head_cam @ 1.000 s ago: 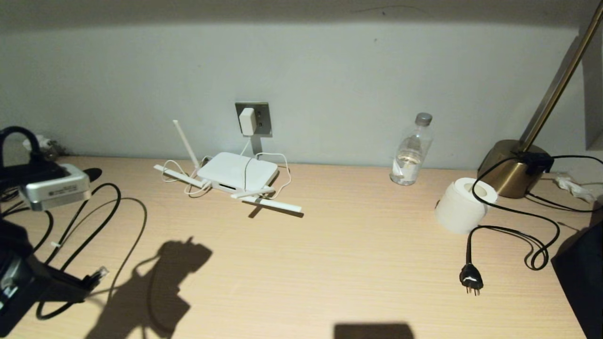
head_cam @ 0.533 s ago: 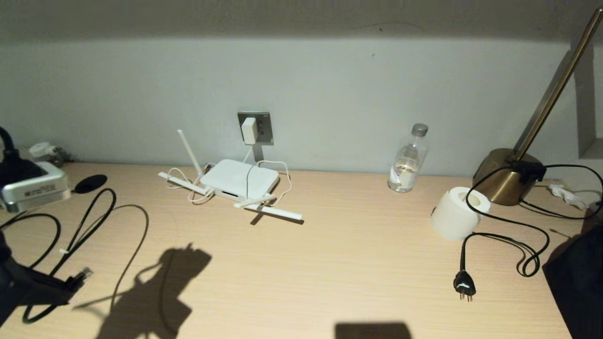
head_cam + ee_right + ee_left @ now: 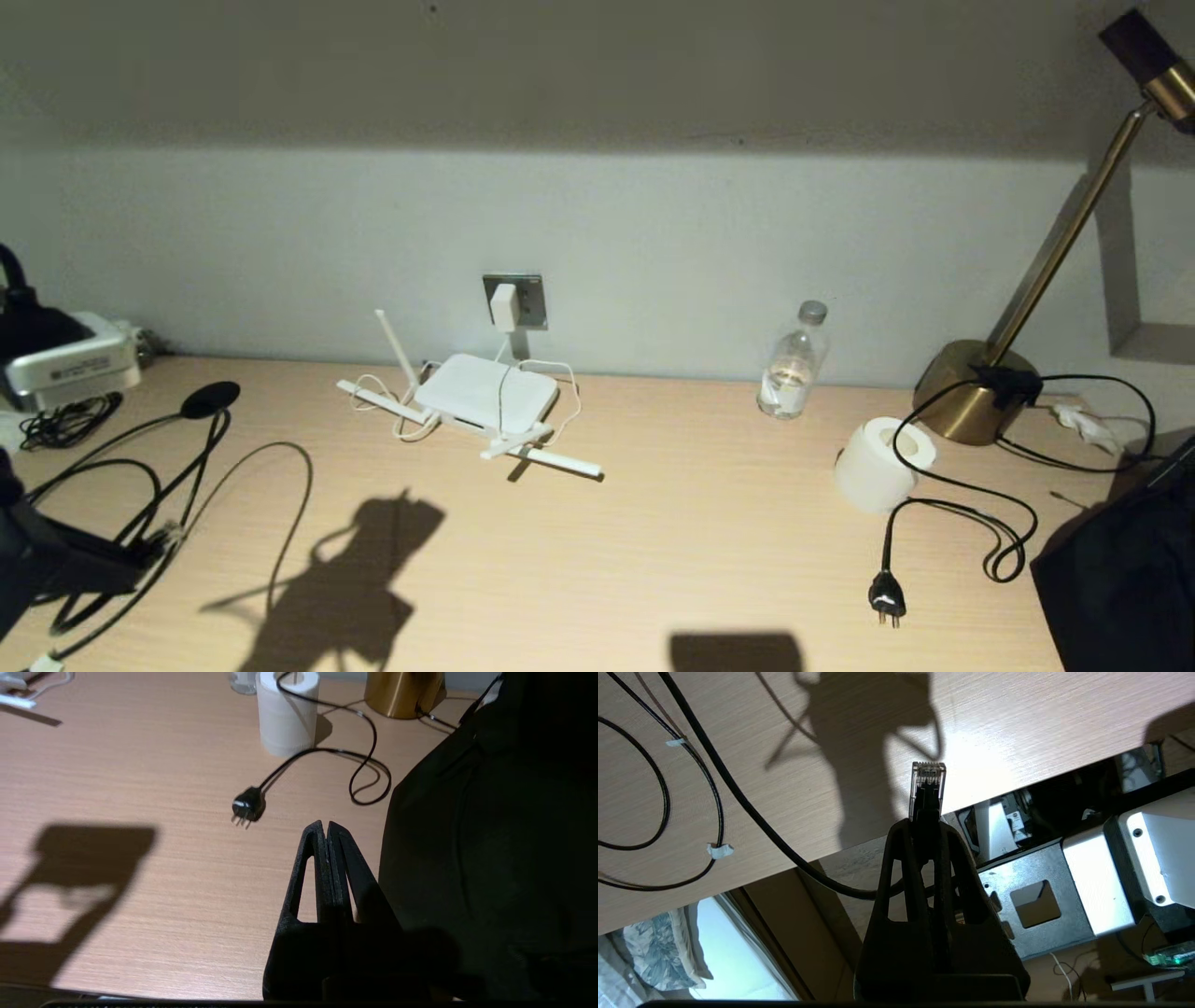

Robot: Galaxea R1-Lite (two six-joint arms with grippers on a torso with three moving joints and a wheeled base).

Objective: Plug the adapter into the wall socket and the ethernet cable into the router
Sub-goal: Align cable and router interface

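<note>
The white adapter sits plugged into the grey wall socket on the wall behind the desk. Its thin white cord hangs down to the router, a flat white box lying on the desk just below the socket. 1 of the router's 4 stick antennas points up and the others lie flat. The left gripper is at the near left edge of the desk, well apart from the router. Its 2 black fingers are pressed together on the ethernet cable, pinching it right behind the clear plastic clip, which sticks out past the fingertips. The rest of the black cable lies in loops on the left side of the desk. The right gripper rests over the near right part of the desk with its fingers pressed together and nothing between them. Near it lies a black three-pin plug on a black cord. A white paper roll, a water bottle and a gold lamp stand on the right side.
</note>
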